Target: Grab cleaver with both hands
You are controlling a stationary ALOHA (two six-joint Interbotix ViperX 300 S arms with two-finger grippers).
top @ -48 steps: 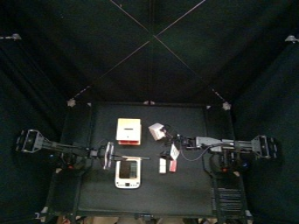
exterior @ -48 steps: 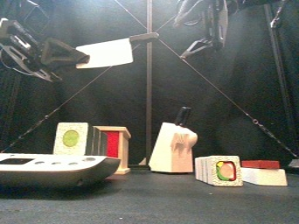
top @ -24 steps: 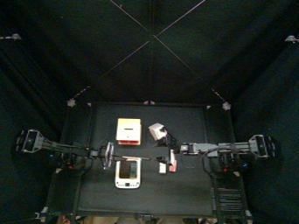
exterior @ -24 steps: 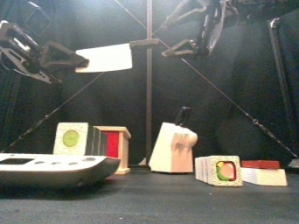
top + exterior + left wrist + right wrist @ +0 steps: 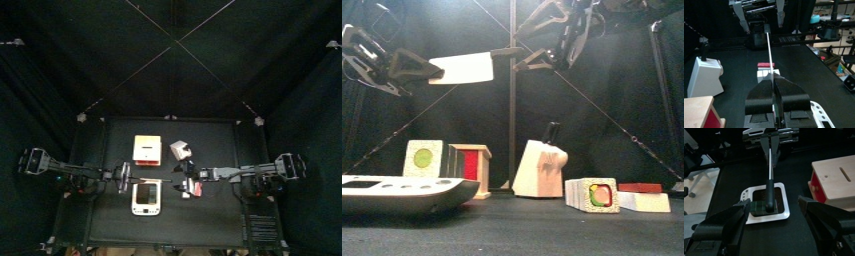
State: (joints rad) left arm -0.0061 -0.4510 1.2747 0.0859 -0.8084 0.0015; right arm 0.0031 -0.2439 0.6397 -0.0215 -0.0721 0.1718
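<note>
The cleaver [image 5: 465, 67] hangs in the air with its pale blade flat on to the front view and its black handle [image 5: 505, 50] pointing right. My left gripper [image 5: 416, 68] is shut on the blade; the left wrist view shows the blade edge-on [image 5: 769, 47] between the closed jaws of that gripper [image 5: 773, 79]. My right gripper [image 5: 537, 55] is open at the handle's free end. In the right wrist view the handle [image 5: 769, 175] runs between the spread jaws of that gripper [image 5: 776, 203], not clamped. In the top view both grippers [image 5: 127, 178] [image 5: 189, 176] meet over the table's middle.
On the table stand a knife block [image 5: 543, 168], a white scale [image 5: 396, 190] directly below the cleaver, a wooden box with a red side [image 5: 472, 170], a long block on the scale with a green picture [image 5: 424, 158] on its end and small boxes [image 5: 593, 193] at the right.
My right gripper has moved left toward the cleaver, and its open jaws now flank the handle's end. The left gripper and cleaver have stayed in place.
</note>
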